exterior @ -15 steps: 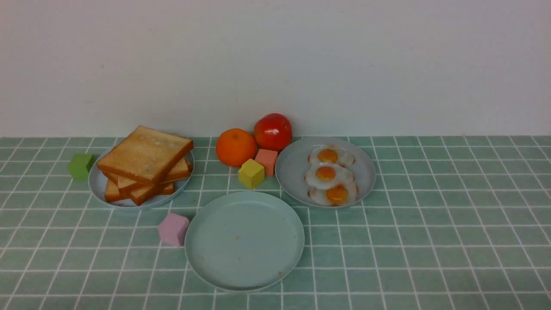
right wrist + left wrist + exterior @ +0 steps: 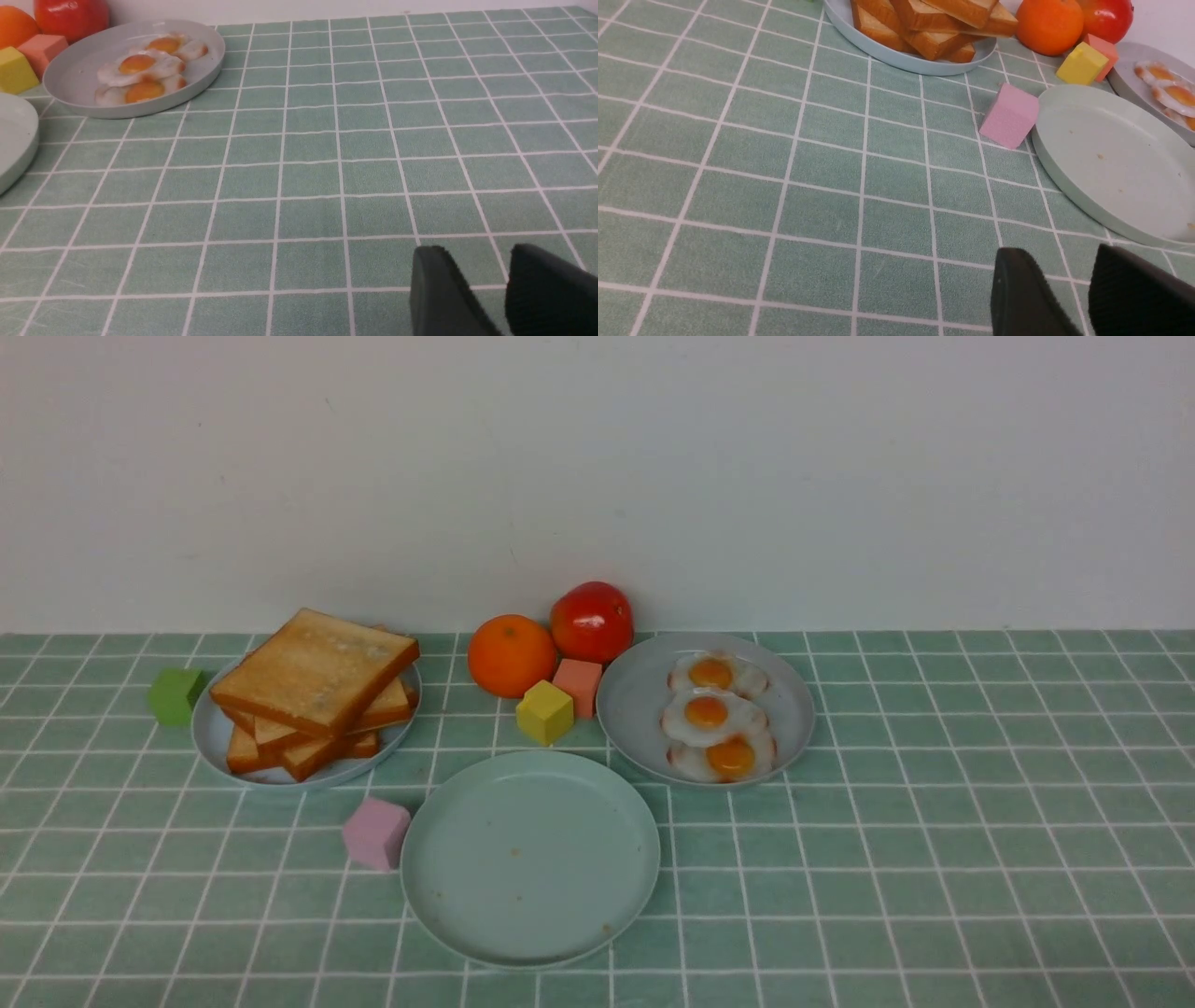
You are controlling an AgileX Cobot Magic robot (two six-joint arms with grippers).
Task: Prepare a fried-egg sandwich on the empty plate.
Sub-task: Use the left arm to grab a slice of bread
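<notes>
The round mint-green plate (image 2: 530, 896), smooth, with a shallow rim and a few brown specks, lies bare at the front centre of the checked tablecloth (image 2: 934, 859). Square golden toast slices (image 2: 316, 677) are stacked behind it on the left, and three glossy fried eggs (image 2: 714, 714) lie behind it on the right. The left gripper (image 2: 1059, 254) and the right gripper (image 2: 476, 252) hang low over the tablecloth, their black fingers parted and holding nothing.

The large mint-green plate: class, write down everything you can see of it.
The mint-green plate is round and shallow with a low raised rim, matte and plastic-looking. It lies flat and empty on the checked tablecloth, nearest the front camera, with a few brown specks on its floor. A pink cube sits at its left rim, apparently touching.
</notes>
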